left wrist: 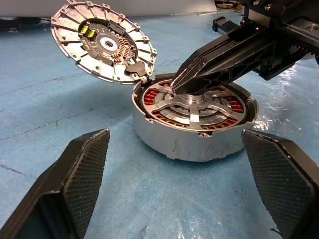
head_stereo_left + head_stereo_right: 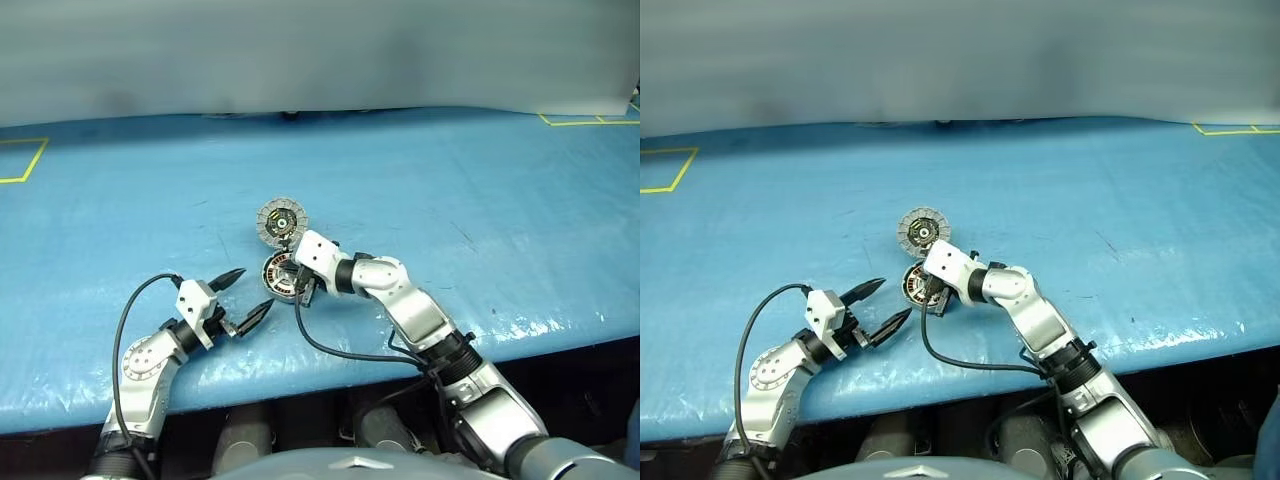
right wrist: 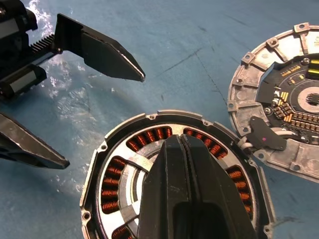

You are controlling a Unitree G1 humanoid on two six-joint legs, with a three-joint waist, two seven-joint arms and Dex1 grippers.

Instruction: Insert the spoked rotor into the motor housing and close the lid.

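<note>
My right gripper (image 3: 180,142) has its jaws pressed together with no gap between the two black fingers. Their joined tip sits over the middle of the motor housing (image 1: 194,130), right at the hub of the spoked rotor (image 1: 192,107). I cannot tell whether the tip touches the hub or only hovers over it, and nothing is clamped between the jaws.

The rotor lies flat inside the housing. Its silver spokes spread out from under the right jaws, and the copper windings show in the gaps between them.

My left gripper (image 2: 243,298) has its jaws spread wide and holds nothing. The housing stands on the blue bench (image 2: 480,180) just ahead of these open jaws, in line with the gap between them but not inside it. The left fingertips (image 3: 117,62) stop short of the housing wall.

The lid (image 1: 103,42) is open. It is hinged at the housing rim on the side away from the left jaws and tilts up and back, with its inner face toward me: pale toothed rim, dark centre. From the right jaws it is off to the side, just past the housing edge.
</note>
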